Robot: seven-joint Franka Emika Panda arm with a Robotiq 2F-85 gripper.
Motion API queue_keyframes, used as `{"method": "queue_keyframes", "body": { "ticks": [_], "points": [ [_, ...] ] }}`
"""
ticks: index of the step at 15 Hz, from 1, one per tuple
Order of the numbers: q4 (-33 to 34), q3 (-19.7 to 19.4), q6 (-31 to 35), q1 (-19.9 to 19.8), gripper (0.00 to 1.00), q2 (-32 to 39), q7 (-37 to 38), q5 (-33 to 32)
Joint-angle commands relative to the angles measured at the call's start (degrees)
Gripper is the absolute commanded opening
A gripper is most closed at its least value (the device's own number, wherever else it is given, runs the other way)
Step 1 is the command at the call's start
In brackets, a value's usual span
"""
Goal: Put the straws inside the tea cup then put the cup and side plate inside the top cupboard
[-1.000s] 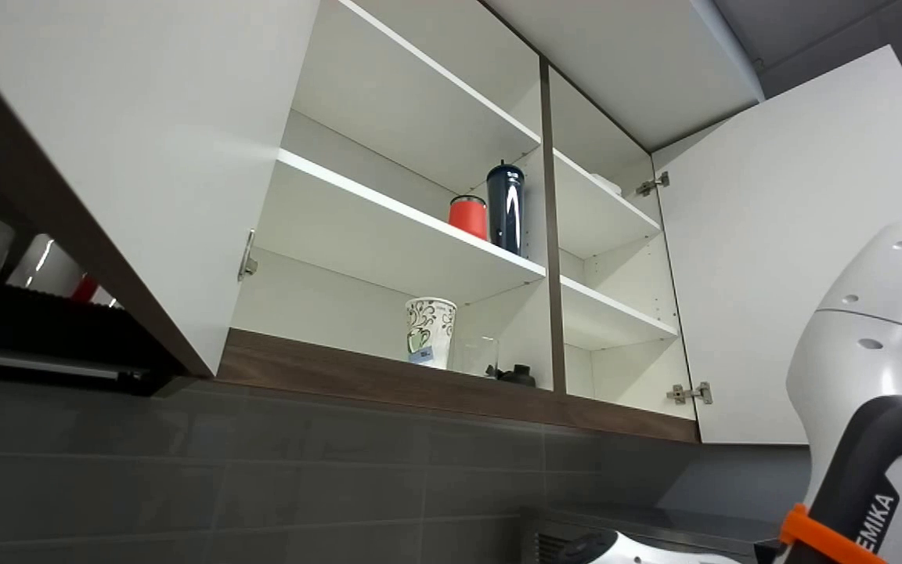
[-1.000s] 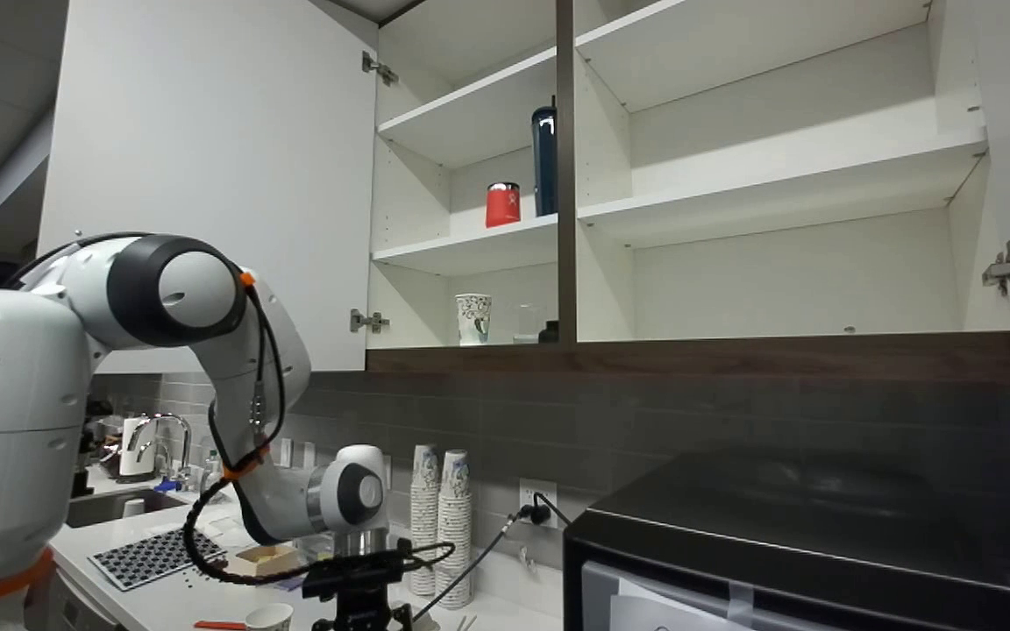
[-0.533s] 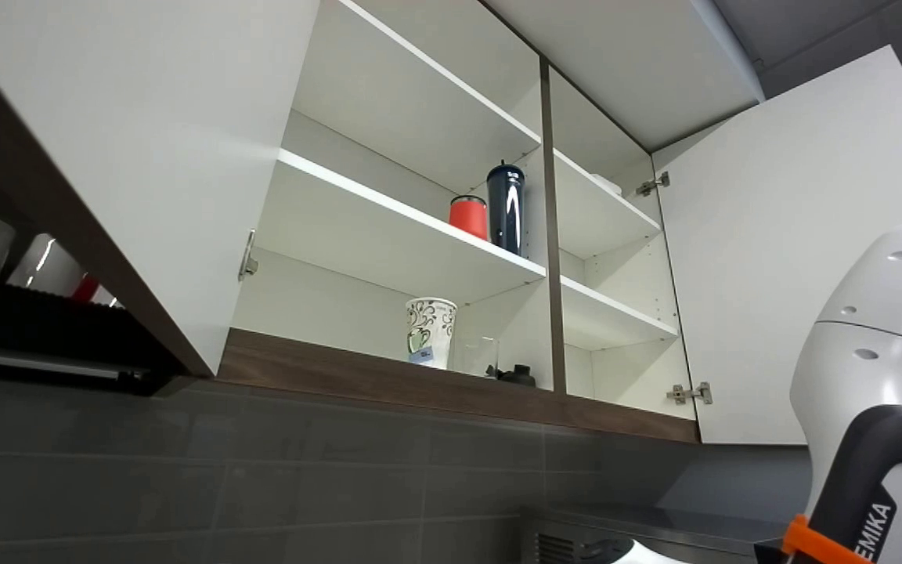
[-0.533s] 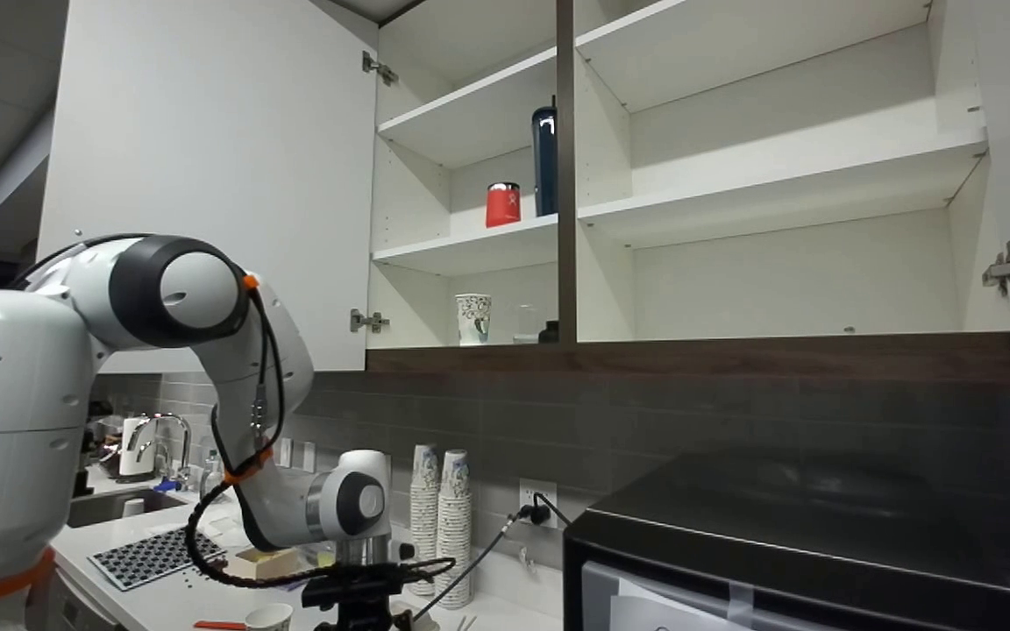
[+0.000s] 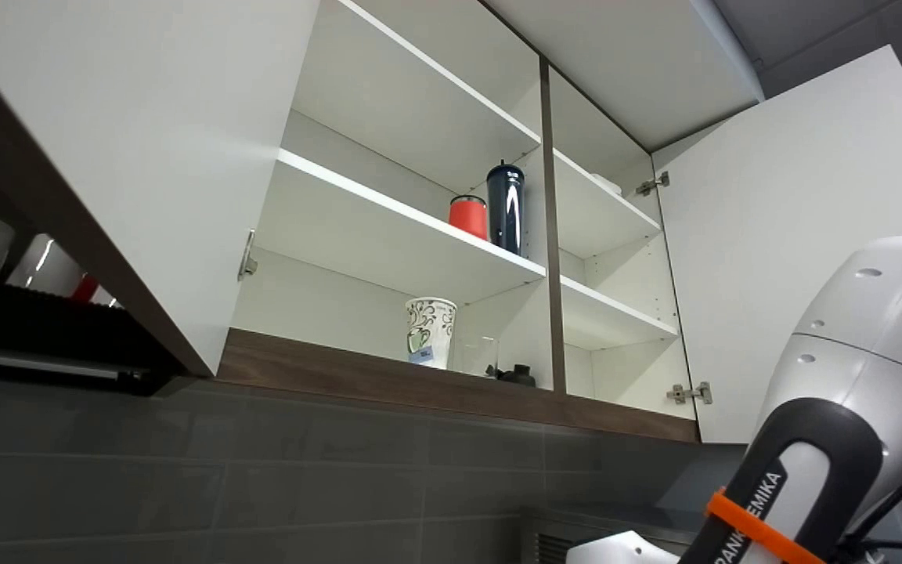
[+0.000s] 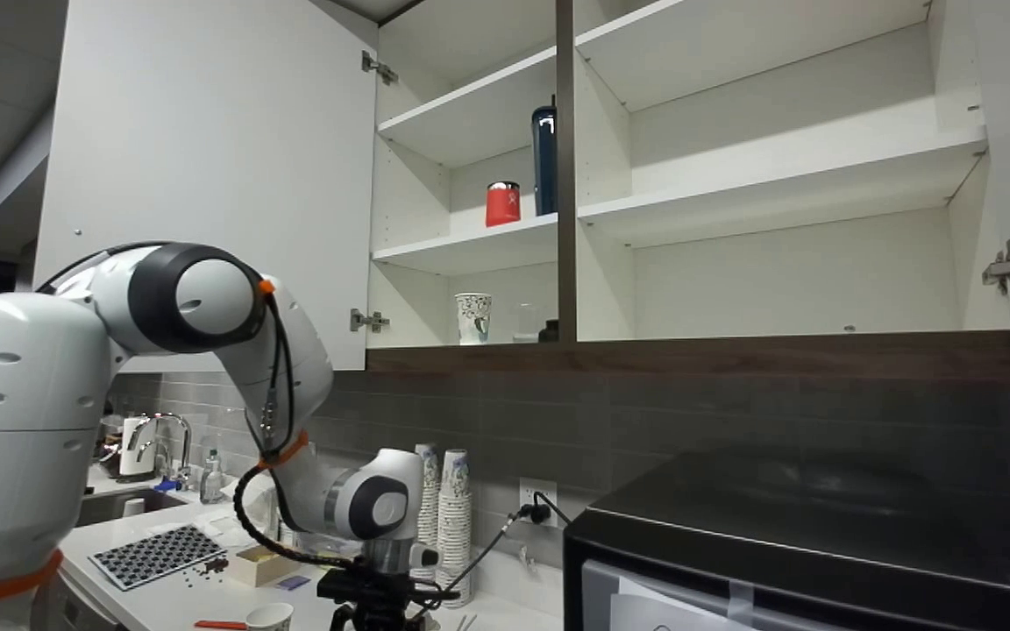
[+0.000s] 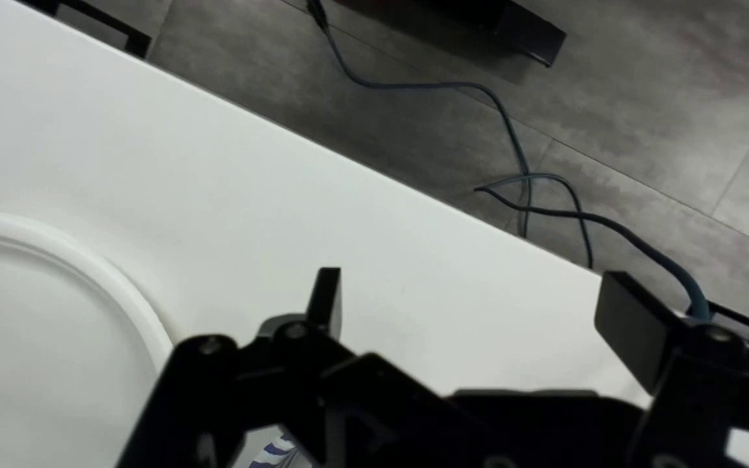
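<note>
- plate point(image 7: 275, 453): in the wrist view, a blue-and-white patterned sliver shows at the lower edge, partly covered by the claw point(image 7: 472, 305)
- claw: spread wide, holding nothing, white tabletop point(image 7: 374, 214) showing between its fingers point(image 7: 328, 299)
- left of it in that view, a big round rim point(image 7: 98, 276) on the tabletop; past the tabletop's edge, the floor point(image 7: 673, 117) and a dark cable point(image 7: 413, 86)
- cup point(image 6: 269, 617): white, on the tabletop, cut off by the lower edge of an exterior view — which cup it is can't be told; a red strip point(image 6: 221, 625) lies just beside it
- sticks point(image 6: 466, 623): thin, pale, at the same lower edge, too small to identify
- cupboard point(image 6: 785, 355): open in both exterior views, the doors point(image 6: 224, 175) standing wide
- in it, a patterned beaker point(image 5: 431, 337) stands upright on the bottom, a clear glass point(image 5: 478, 356) beside it; on the shelf point(image 5: 412, 214) above, a red tumbler point(image 5: 468, 219) just beside a taller blue tumbler point(image 5: 505, 211)
- arm point(image 6: 198, 302): bent down over the tabletop, in front of the cup stacks point(image 6: 455, 539) — a black appliance point(image 6: 785, 517) further right
</note>
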Motion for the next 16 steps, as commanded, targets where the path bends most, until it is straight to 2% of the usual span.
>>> {"method": "queue_keyframes", "body": {
  "ticks": [1, 6, 9, 16],
  "points": [
    [1.9, -0.2, 3.6, -2.4, 1.0, 4.5, -5.1, 10.2],
    [1.2, 0.8, 13.6, -5.6, 1.0, 8.6, -9.9, 17.9],
    [0.3, 2.7, 19.0, -8.3, 1.0, 10.1, -13.9, 23.0],
    [1.3, 8.1, 21.6, -16.0, 1.0, 13.4, -23.1, 36.6]
  ]
}}
